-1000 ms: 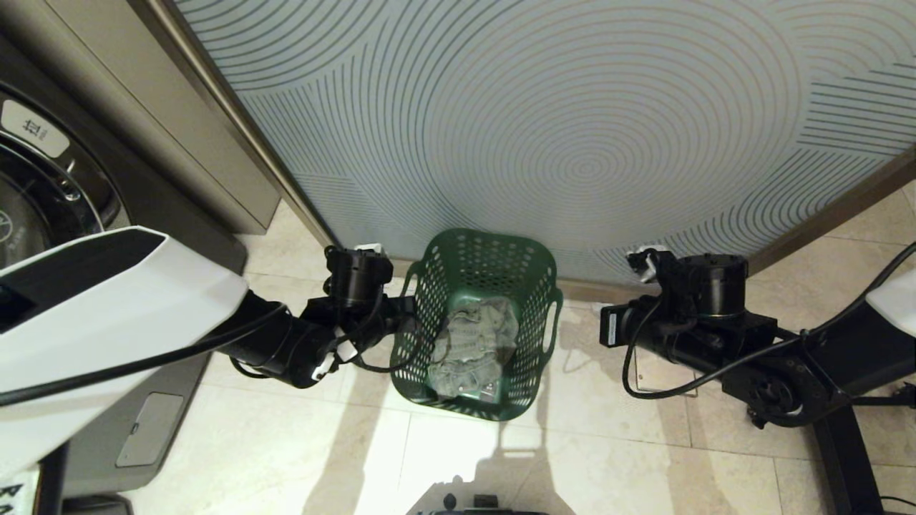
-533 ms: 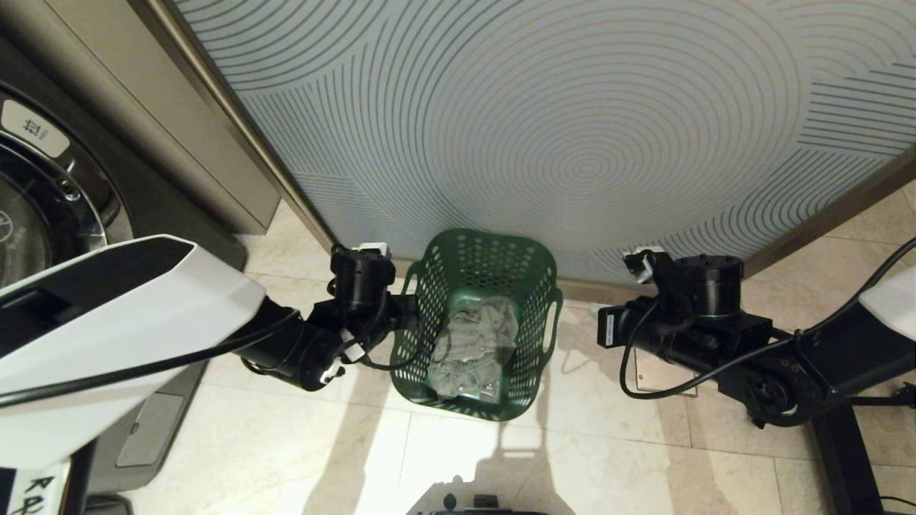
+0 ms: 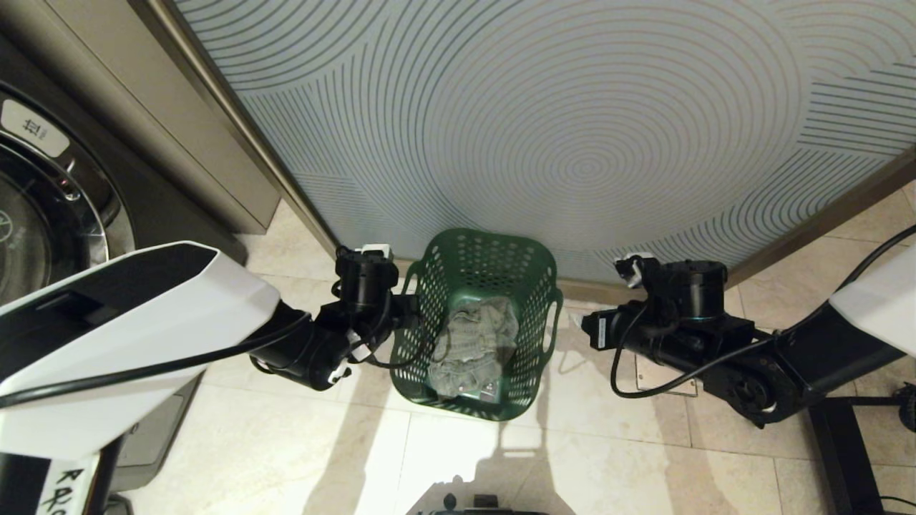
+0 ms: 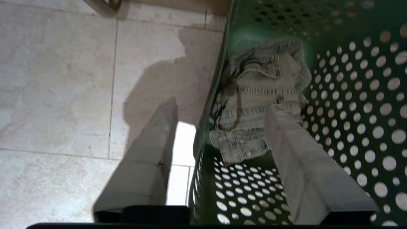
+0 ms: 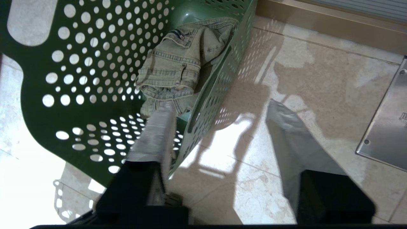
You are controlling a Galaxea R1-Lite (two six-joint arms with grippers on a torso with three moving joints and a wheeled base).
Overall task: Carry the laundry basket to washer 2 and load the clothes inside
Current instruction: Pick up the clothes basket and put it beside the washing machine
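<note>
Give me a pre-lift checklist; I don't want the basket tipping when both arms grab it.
1. Basket upright on the floor: ok.
2. Clothes lying inside the basket: ok.
3. Left tool open, astride the basket wall, one finger inside, one outside: ok.
4. Right tool open, still short of the opposite wall: not ok yet.
5. Either tool closed on the wall: not ok.
6. Washer 2 identified: cannot tell; the washer at left shows no readable numeral.
</note>
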